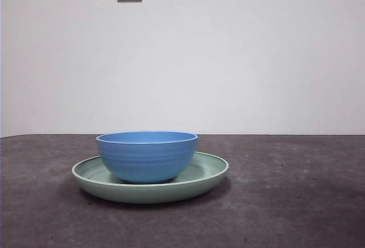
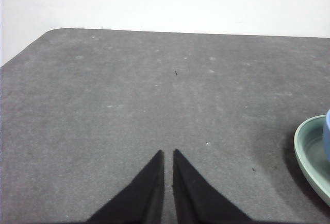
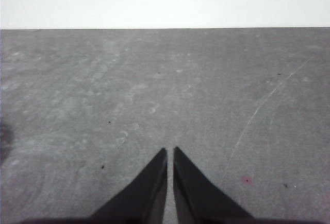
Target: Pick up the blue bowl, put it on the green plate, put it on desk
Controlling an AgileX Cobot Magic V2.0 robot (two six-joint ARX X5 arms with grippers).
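Already the blue bowl (image 1: 147, 155) sits in the green plate (image 1: 202, 178) on the desk (image 1: 296, 202), so it must come off next, while both grippers wait away, fingers together and empty.

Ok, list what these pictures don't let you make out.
- Blue bowl: its inside is hidden in the front view, since the camera sits level with its rim.
- Left wrist view: the picture's edge cuts off most of the bowl and green plate.
- Right wrist view: neither dish appears.
- Front view: neither gripper shows.
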